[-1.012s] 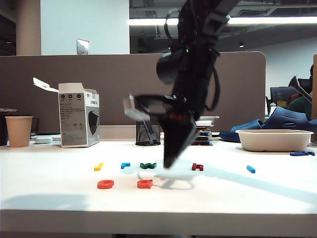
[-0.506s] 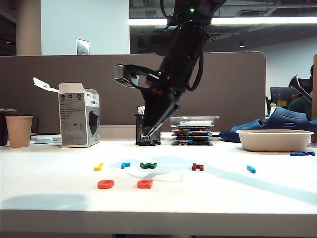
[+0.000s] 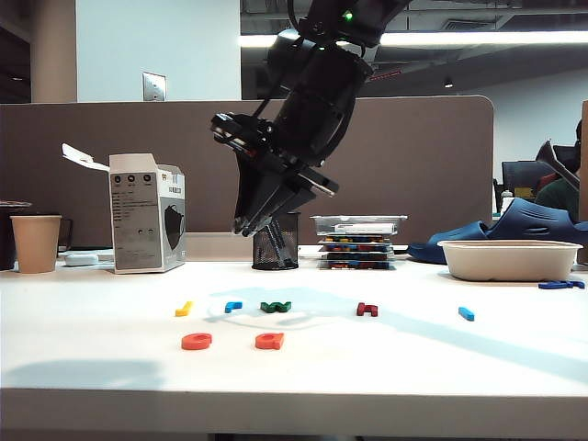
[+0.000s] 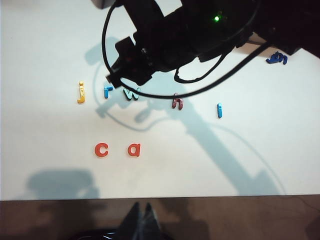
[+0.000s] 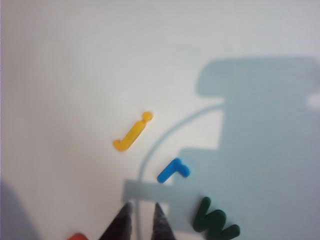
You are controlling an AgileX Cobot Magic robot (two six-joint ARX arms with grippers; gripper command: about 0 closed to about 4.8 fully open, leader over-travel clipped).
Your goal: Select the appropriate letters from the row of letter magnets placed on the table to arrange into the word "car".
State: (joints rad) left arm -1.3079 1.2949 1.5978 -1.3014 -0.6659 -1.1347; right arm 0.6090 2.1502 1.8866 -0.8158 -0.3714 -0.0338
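Right end effector (image 3: 246, 225) hangs well above the letter magnets (image 3: 275, 307); bare table (image 3: 386, 354) lies open around them

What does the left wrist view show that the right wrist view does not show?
Only the left wrist view shows the whole orange-red c and a, the dark red letter, the blue bar and the left pincer, jaws together. Only the right wrist view shows the right pincer up close, slightly open and empty. Both show the yellow j, blue r, green w and white table.

Brown partition (image 3: 119, 129) behind (ceiling strip light (image 3: 478, 39) glowing).
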